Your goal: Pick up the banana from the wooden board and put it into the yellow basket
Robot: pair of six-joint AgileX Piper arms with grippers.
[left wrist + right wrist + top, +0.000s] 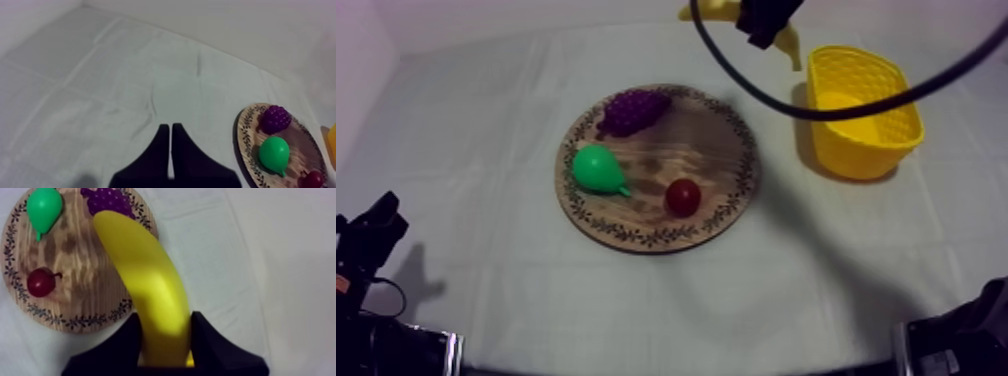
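My right gripper (766,22) is high at the back of the table, shut on the yellow banana (792,46), just left of the yellow basket (861,100). In the right wrist view the banana (145,278) sticks out from between the fingers of that gripper (165,318), above the wooden board (80,253) and the cloth beside it. The round wooden board (726,150) lies mid-table. My left gripper (371,235) rests low at the left. Its fingers (170,132) lie together, shut on nothing.
On the board are purple grapes (633,108), a green pear (598,168) and a small red fruit (683,196). The left wrist view shows the board (247,135) with the grapes (276,118), the pear (274,154) and the red fruit (313,178).
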